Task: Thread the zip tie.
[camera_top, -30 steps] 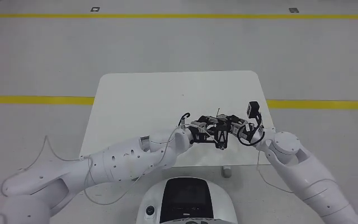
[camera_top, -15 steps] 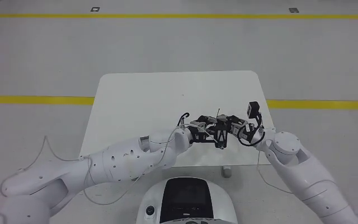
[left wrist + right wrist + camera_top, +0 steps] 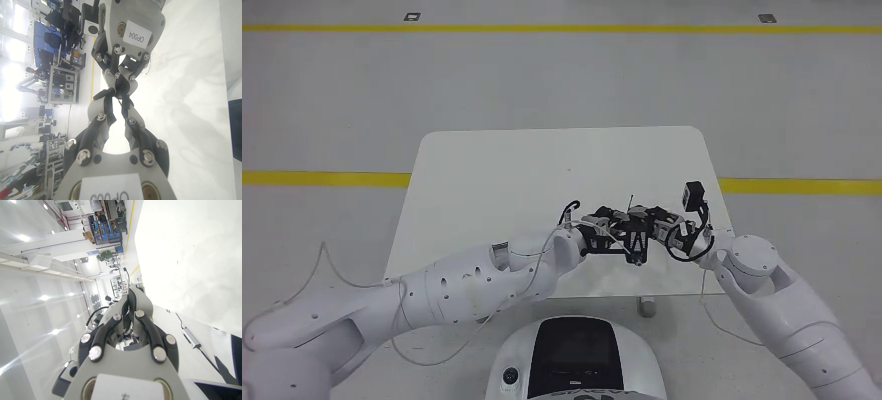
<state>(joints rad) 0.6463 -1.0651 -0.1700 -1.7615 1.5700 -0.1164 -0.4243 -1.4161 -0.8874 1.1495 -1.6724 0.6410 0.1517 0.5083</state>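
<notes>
Both arms are positioned above the white desk (image 3: 492, 180), over its right half and close to the edge nearest the robot; the left gripper (image 3: 619, 236) and the right gripper (image 3: 643, 231) face each other tip to tip, touching or all but touching. Right gripper: clenched; in the right wrist view its black pads (image 3: 132, 300) are pressed flat together; what lies between them cannot be determined. Left gripper: nearly shut; whether it is moving cannot be determined; in the left wrist view it sits directly against the tip of the right gripper. Zip tie (image 3: 630, 203): visible in the top view as a thin dark strand standing up from the point where the two grippers meet; which gripper holds it cannot be determined.
</notes>
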